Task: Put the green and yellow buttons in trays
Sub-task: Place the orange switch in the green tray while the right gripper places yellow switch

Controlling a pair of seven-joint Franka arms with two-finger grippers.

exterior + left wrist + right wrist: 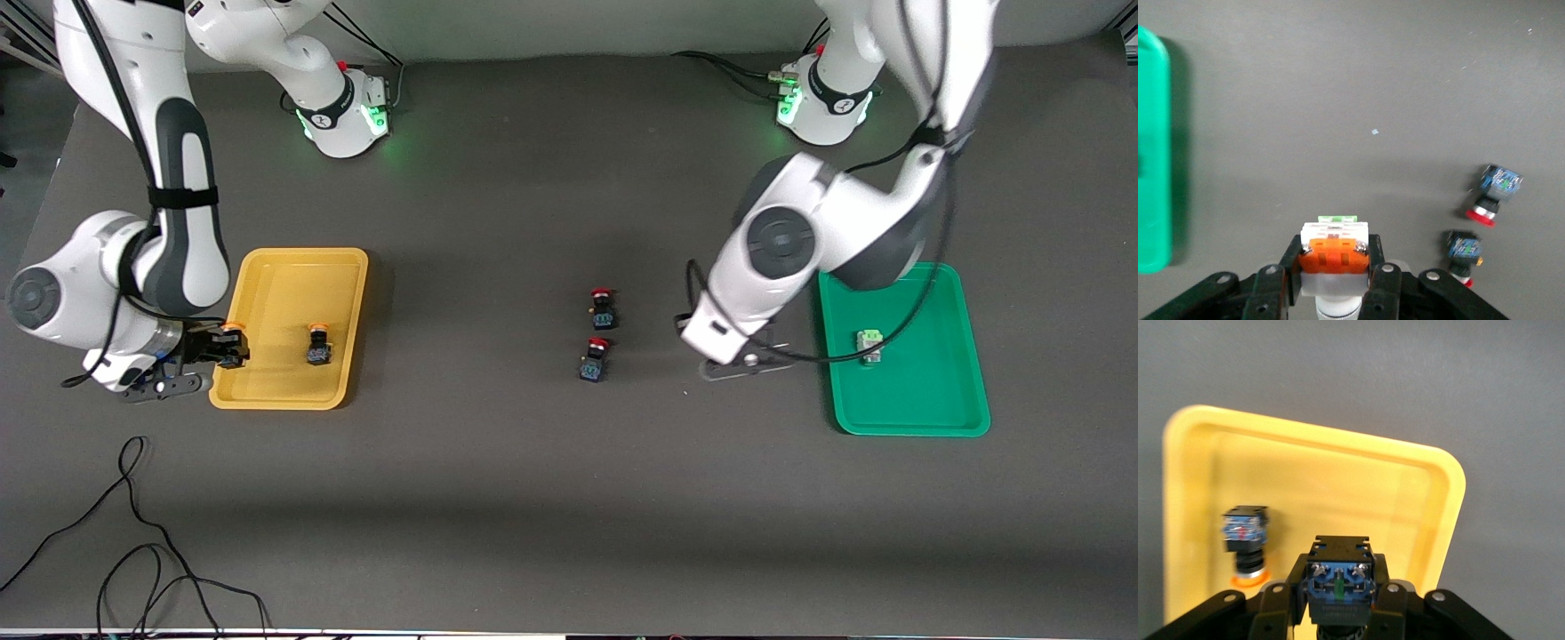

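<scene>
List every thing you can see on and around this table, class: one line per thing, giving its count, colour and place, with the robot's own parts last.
yellow tray: one, yellow, toward the right arm's end of the table.
green tray: one, green, toward the left arm's end.
yellow-capped button: one, orange-yellow cap, black body, blue base, lying in the yellow tray.
held yellow-capped button: one, same colours, in the right gripper over the yellow tray's edge.
white button: one, white with green marking, lying in the green tray.
held white button: one, white with orange face, in the left gripper.
red-capped buttons: two, red caps, black bodies, mid-table.
cables: black, at the table edge nearest the front camera.
right gripper: shut on its button.
left gripper: shut on its button, between the red-capped buttons and the green tray.
</scene>
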